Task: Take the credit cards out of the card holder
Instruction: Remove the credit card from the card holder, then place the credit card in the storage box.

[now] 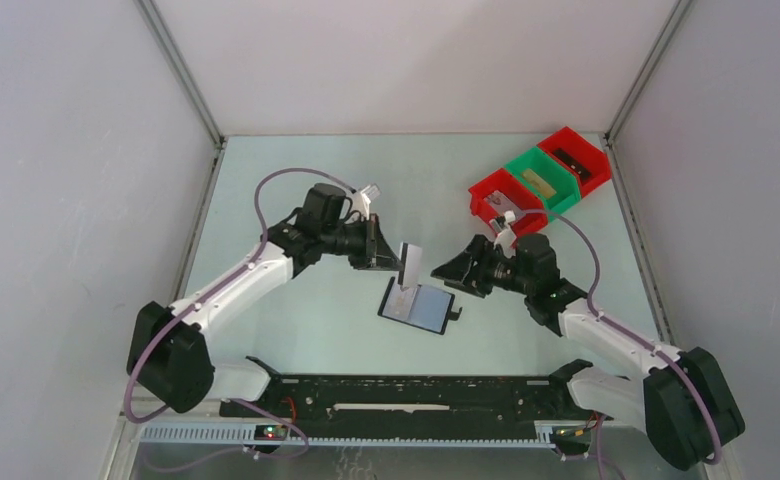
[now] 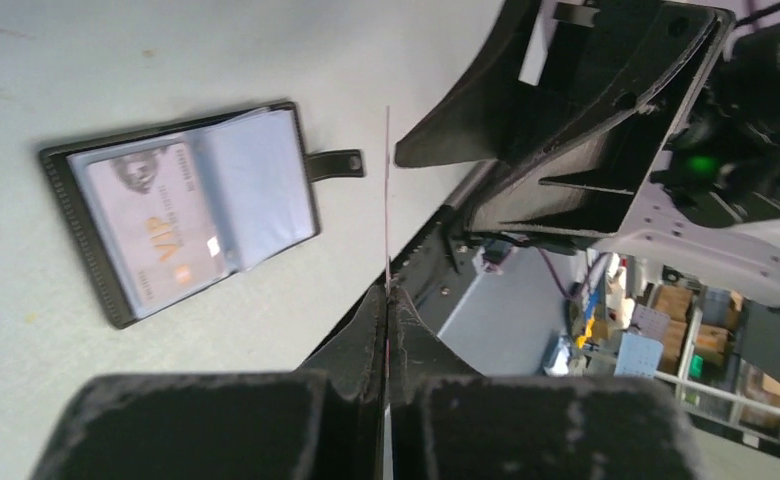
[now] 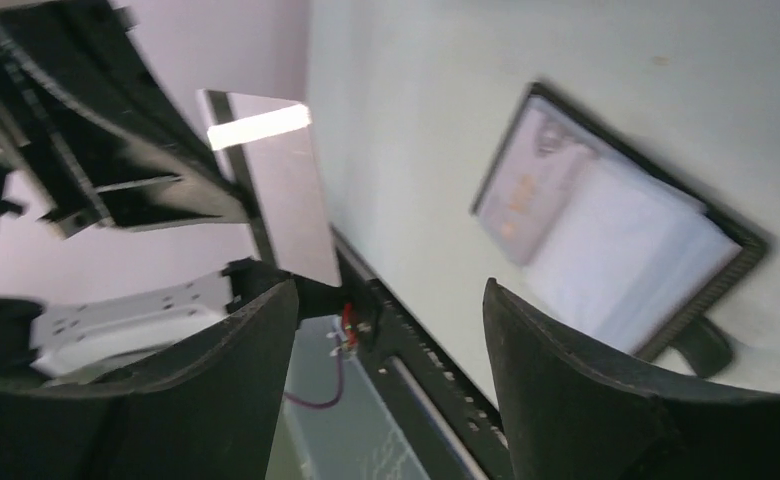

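The black card holder (image 1: 421, 305) lies open and flat on the table, grey-blue panels up, strap tab to the right. In the left wrist view (image 2: 181, 210) a pale credit card marked VIP (image 2: 156, 235) sits in its left panel. My left gripper (image 1: 391, 258) is shut on another credit card (image 1: 410, 265) and holds it upright above the holder's far edge. That card shows edge-on as a thin line (image 2: 387, 190) between the left gripper's closed tips (image 2: 387, 290). My right gripper (image 1: 446, 272) is open and empty just right of the held card (image 3: 266, 190), with the holder (image 3: 616, 260) beyond its tips (image 3: 391, 300).
Three plastic bins stand in a row at the back right: red (image 1: 494, 190), green (image 1: 538, 178) and red (image 1: 574, 158). A black rail (image 1: 406, 392) runs along the table's near edge between the arm bases. Grey walls close the sides and back.
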You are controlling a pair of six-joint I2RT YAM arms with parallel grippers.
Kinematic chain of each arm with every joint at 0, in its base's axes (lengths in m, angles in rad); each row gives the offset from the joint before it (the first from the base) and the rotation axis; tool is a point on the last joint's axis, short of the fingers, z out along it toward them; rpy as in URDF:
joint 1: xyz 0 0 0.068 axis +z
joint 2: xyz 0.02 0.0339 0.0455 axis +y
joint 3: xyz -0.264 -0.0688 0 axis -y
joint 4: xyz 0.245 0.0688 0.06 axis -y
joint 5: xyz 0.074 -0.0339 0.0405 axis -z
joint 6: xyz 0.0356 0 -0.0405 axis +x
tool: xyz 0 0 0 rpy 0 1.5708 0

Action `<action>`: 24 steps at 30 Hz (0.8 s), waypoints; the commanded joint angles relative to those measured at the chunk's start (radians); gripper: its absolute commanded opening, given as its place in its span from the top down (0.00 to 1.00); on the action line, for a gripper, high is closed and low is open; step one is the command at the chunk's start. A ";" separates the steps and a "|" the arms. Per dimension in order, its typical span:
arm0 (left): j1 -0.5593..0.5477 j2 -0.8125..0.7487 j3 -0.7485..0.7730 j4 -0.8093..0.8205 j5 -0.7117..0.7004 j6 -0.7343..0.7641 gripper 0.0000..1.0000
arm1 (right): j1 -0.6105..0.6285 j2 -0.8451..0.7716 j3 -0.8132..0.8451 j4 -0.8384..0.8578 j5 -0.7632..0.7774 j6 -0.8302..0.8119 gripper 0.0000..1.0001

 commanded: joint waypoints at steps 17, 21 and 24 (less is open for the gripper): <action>0.010 -0.095 -0.032 0.308 0.252 -0.175 1.00 | -0.004 0.071 0.008 0.656 -0.188 0.365 0.47; 0.010 -0.089 -0.037 0.315 0.263 -0.180 1.00 | -0.004 0.075 0.014 0.666 -0.193 0.377 0.66; 0.010 -0.080 -0.037 0.317 0.265 -0.187 1.00 | -0.003 0.068 0.024 0.632 -0.188 0.371 0.93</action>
